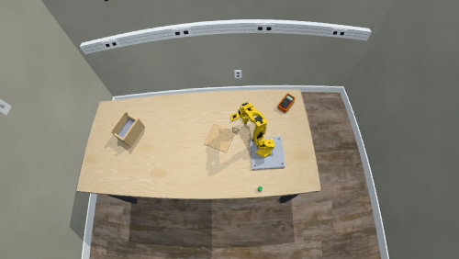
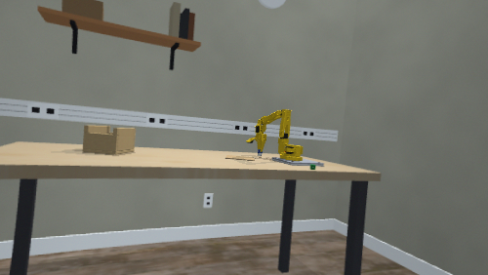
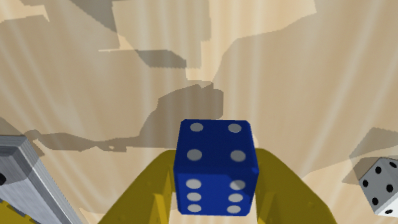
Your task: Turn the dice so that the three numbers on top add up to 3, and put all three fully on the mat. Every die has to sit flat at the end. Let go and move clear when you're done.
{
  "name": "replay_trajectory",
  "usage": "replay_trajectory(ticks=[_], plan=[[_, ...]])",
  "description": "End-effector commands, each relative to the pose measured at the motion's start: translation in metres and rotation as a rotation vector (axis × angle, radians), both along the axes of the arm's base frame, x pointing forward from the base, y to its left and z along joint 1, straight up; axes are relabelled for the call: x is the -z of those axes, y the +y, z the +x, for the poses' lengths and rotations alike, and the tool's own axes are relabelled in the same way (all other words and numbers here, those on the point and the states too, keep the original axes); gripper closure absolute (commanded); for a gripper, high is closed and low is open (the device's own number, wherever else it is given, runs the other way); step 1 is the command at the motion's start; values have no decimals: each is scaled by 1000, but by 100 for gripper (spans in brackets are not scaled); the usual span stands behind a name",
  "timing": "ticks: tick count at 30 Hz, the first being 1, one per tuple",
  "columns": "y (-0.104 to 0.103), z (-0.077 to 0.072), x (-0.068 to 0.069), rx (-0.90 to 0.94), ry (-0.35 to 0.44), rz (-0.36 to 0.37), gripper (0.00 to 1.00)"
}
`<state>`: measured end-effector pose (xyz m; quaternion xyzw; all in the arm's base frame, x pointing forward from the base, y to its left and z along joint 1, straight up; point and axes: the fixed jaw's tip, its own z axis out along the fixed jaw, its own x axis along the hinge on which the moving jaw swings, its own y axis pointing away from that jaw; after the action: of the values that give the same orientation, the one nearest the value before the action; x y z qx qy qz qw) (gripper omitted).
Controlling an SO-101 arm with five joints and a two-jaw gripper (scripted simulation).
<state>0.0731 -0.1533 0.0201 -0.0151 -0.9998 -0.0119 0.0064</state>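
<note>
In the wrist view my gripper (image 3: 215,200) is shut on a blue die (image 3: 216,167) with white pips. The die shows a four face and a six face toward the camera, and it hangs above the wooden table top. A white die (image 3: 381,185) with black pips lies on the table at the right edge of that view. In the overhead view my yellow arm (image 1: 255,129) reaches toward the tan mat's (image 1: 220,138) right edge. A green die (image 1: 260,188) lies near the table's front edge, far off the mat. It also shows in the side view (image 2: 312,167).
A cardboard box (image 1: 128,129) stands at the table's left. An orange multimeter (image 1: 286,102) lies at the back right. My grey base plate (image 1: 267,155) sits right of the mat, and its corner shows in the wrist view (image 3: 30,180).
</note>
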Motion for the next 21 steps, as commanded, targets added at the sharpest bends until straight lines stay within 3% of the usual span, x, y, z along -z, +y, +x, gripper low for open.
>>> replay_trajectory(ticks=[1,8,21], plan=[[-3,0,-16,-3,-11,-21,100],[-2,0,-26,-3,-11,-21,100],[-2,0,-26,-3,-11,-21,100]])
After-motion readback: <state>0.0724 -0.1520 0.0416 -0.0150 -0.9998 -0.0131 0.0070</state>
